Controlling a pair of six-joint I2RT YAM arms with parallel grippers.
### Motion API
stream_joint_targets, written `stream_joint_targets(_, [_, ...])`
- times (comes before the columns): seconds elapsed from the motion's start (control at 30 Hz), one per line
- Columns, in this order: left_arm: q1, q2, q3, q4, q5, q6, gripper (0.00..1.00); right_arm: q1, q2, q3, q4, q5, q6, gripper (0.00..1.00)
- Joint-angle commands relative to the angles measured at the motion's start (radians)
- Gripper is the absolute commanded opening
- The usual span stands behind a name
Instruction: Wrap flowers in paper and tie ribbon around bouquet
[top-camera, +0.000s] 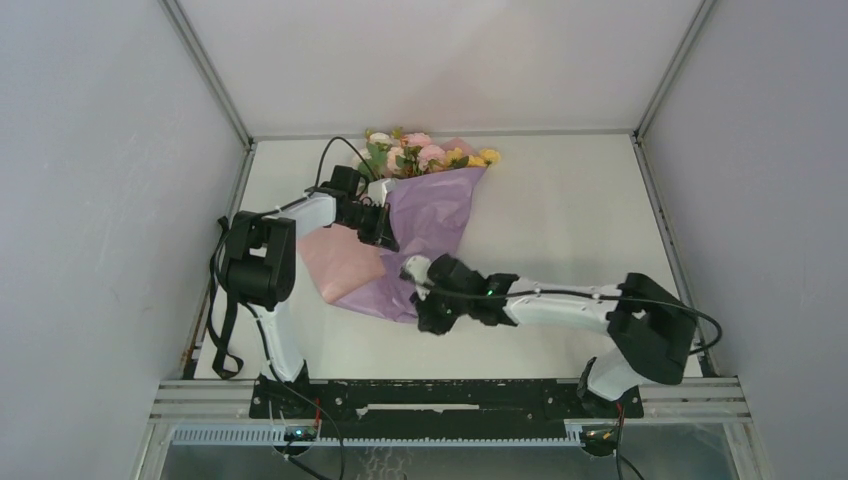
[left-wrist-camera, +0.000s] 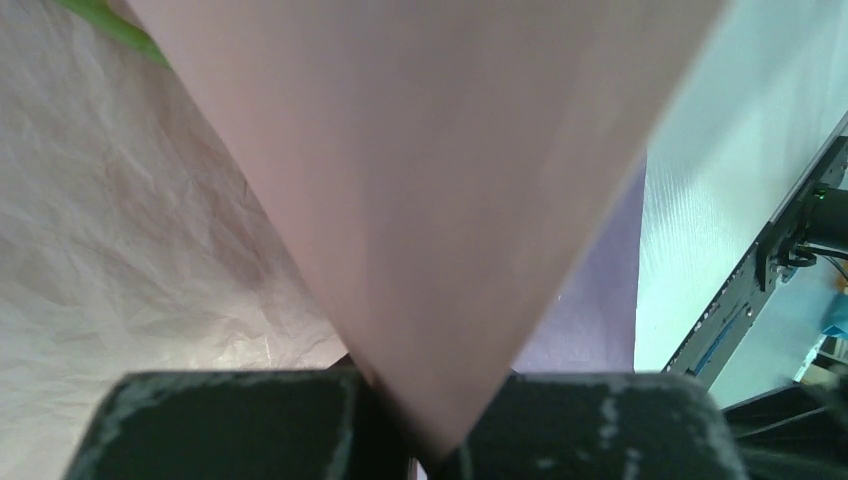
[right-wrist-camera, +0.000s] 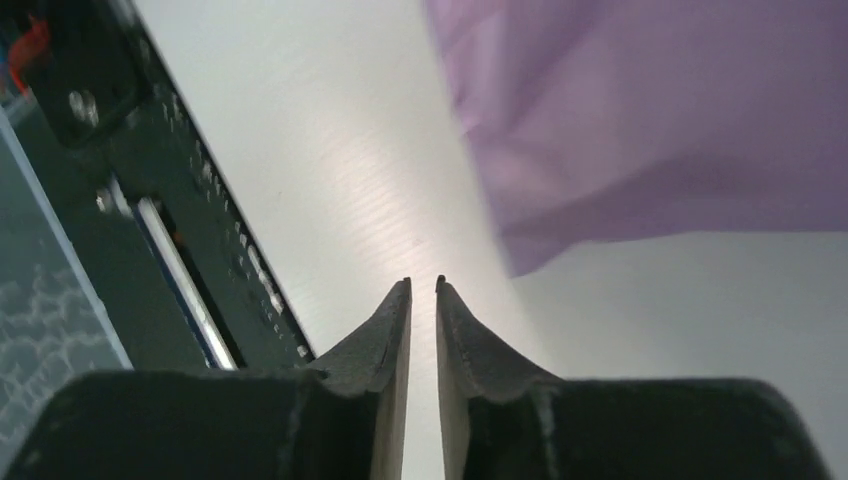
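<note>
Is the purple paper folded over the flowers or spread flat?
Folded, partly. The paper lies lilac side up over the flowers, blooms sticking out; a pink flap lies open; the left gripper pinches the sheet.

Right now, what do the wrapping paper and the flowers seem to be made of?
The paper looks like thin matte tissue or craft paper: fine crinkles cover its pale pink side. The flowers are probably artificial, fabric or plastic, but they are too small here to be sure.

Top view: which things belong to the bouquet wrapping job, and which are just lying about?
Job: flowers, paper, left gripper with fingers pinching the paper, right gripper empty. Black ribbon at the table's left edge.
Lying about: black cables, base rail.
</note>
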Motion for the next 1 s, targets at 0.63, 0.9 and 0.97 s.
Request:
stream_joint_targets(0.63, [0.008, -0.013, -0.041, 0.013, 0.052, 0.016, 0.0, -0.595, 0.323, 0.007, 0.536, -0.307, 0.665, 0.39])
stream_joint_targets(0.9, [-0.01, -0.001, -0.014, -0.018, 0.082, 0.061, 0.0, -0.707, 0.198, -0.128, 0.505, -0.298, 0.608, 0.0])
stream_joint_targets(0.97, [-0.032, 0.009, 0.003, -0.018, 0.084, 0.065, 0.0, -0.739, 0.134, -0.179, 0.466, -0.29, 0.573, 0.0])
